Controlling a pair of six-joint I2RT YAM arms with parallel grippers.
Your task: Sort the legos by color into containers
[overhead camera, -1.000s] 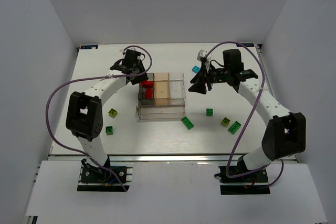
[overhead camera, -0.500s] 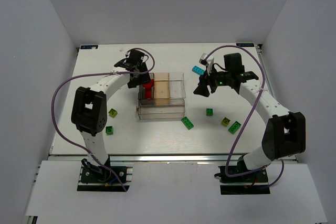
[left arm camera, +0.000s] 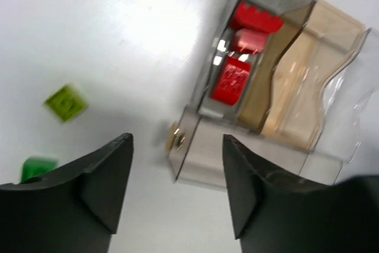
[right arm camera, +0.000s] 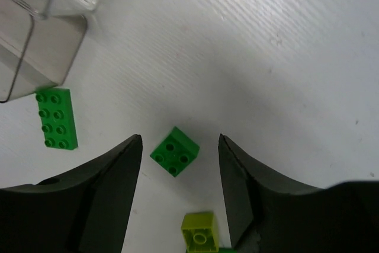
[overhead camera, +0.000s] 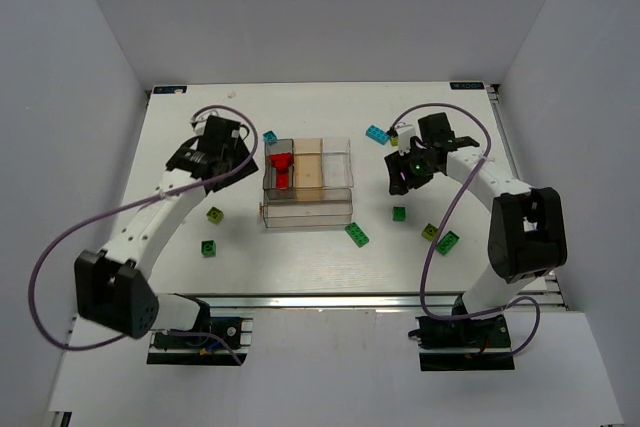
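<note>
The clear divided box [overhead camera: 330,209] stands mid-table, with red bricks [overhead camera: 281,165] in its back-left compartment; they also show in the left wrist view [left arm camera: 240,69]. My left gripper [overhead camera: 230,161] is open and empty, above the table just left of the box [left arm camera: 195,164]. My right gripper [overhead camera: 401,179] is open and empty, hovering over a small dark green brick [right arm camera: 174,151], which sits between the fingertips in the wrist view and also shows from above [overhead camera: 399,213]. Cyan bricks lie behind the box [overhead camera: 270,137] and at the back right [overhead camera: 377,134].
A long green brick [overhead camera: 357,235] lies by the box's front right corner [right arm camera: 56,118]. A lime brick [overhead camera: 430,232] and a green one [overhead camera: 447,242] lie at the right. A lime brick [overhead camera: 214,214] and a green one [overhead camera: 208,247] lie at the left.
My left gripper has drawn back leftward from the box's red compartment, leaving the red bricks there. My right gripper has moved nearer and lower, over the small green brick.
</note>
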